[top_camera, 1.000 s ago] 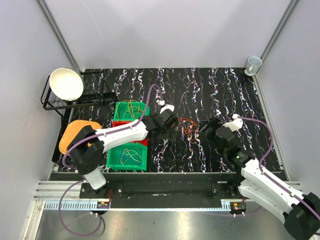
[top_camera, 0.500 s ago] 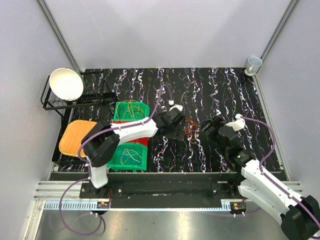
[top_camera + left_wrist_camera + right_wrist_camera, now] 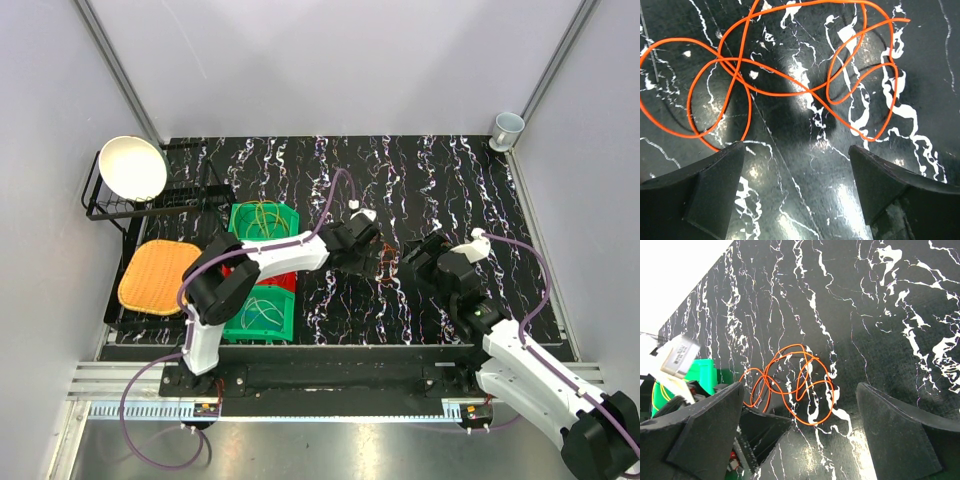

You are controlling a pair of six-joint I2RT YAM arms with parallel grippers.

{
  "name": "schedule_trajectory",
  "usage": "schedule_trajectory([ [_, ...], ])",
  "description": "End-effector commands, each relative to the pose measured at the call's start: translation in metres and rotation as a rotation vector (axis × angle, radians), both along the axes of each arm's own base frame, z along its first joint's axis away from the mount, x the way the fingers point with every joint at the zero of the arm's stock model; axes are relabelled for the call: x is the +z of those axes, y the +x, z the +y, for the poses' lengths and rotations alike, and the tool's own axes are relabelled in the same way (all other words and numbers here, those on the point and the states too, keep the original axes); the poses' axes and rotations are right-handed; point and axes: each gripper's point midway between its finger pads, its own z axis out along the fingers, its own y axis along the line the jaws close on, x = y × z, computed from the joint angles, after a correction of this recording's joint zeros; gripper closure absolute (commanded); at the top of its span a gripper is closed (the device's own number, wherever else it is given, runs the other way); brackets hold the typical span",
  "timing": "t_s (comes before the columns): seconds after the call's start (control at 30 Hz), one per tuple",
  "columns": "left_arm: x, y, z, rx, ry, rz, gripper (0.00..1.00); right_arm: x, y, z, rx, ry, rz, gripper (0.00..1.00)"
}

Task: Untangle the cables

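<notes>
An orange cable [image 3: 383, 262] lies in loose loops on the black marbled table between my two grippers. It fills the upper part of the left wrist view [image 3: 790, 75] and sits mid-frame in the right wrist view [image 3: 790, 385]. My left gripper [image 3: 368, 255] is open and empty, its fingertips [image 3: 720, 175] low just short of the loops. My right gripper [image 3: 415, 262] is open and empty, to the right of the cable. More thin cables lie in the green bins [image 3: 262, 218] at left.
Green bins [image 3: 256, 312] with a red one between stand left of centre. A black wire rack [image 3: 150, 200] holds a white bowl [image 3: 132, 167]; an orange mat [image 3: 158, 275] lies nearby. A cup [image 3: 507, 128] stands at the far right corner.
My left gripper has moved right, from beside the bins to right at the orange cable. My right gripper has hardly moved.
</notes>
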Motion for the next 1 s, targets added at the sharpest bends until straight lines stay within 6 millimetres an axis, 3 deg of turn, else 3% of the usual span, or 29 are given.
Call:
schedule_trajectory([
  [0.0, 0.015, 0.012, -0.021, -0.027, -0.056, -0.038, 0.11, 0.013, 0.005, 0.000, -0.015, 0.044, -0.051, 0.00],
  [0.2, 0.010, 0.018, -0.023, -0.022, -0.042, -0.050, 0.11, 0.013, 0.005, -0.001, -0.017, 0.046, -0.051, 0.00],
  [0.57, 0.035, 0.035, -0.008, 0.029, 0.018, -0.137, 0.10, 0.013, 0.005, 0.000, -0.017, 0.046, -0.049, 0.00],
  [0.83, 0.019, 0.051, 0.006, 0.104, 0.040, -0.118, 0.07, 0.012, 0.005, 0.000, -0.016, 0.048, -0.049, 0.00],
  [0.97, 0.024, 0.059, -0.001, 0.114, 0.005, -0.142, 0.06, 0.012, 0.005, -0.001, -0.018, 0.048, -0.049, 0.00],
])
